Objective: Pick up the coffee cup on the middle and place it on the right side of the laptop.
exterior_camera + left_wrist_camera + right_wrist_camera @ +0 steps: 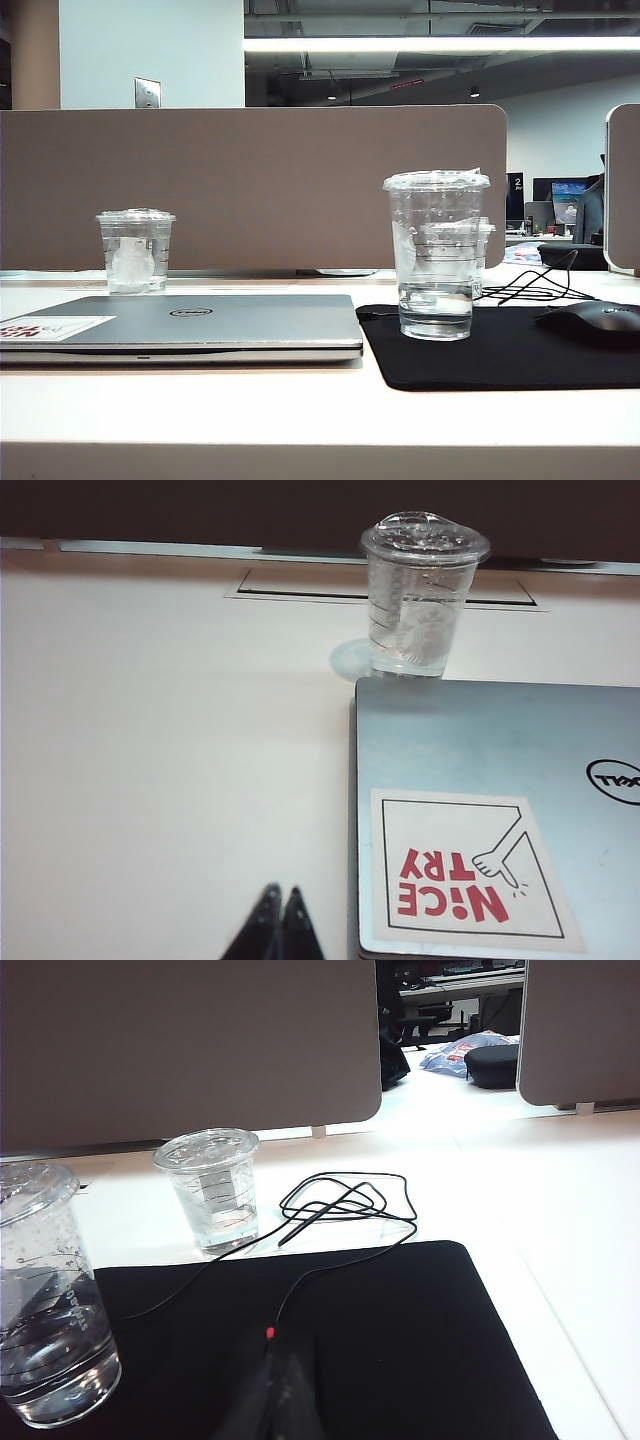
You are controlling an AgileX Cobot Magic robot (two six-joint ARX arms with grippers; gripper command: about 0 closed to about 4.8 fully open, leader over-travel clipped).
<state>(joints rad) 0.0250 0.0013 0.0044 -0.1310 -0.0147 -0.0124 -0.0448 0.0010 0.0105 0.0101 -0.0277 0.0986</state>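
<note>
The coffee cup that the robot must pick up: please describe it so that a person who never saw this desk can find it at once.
Find the closed silver laptop lying on the white desk, then the black mouse mat just to its right. The coffee cup stands on that mat near its laptop-side edge. It is the tallest of three clear lidded cups, with a little water at its bottom; a shorter cup stands right behind it.

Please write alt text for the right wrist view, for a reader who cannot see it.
The shut right gripper is held level, short of a black mouse mat, holding nothing. The coffee cup stands on the mat's edge, a shorter lidded cup behind it beside a coiled black cable.
</note>
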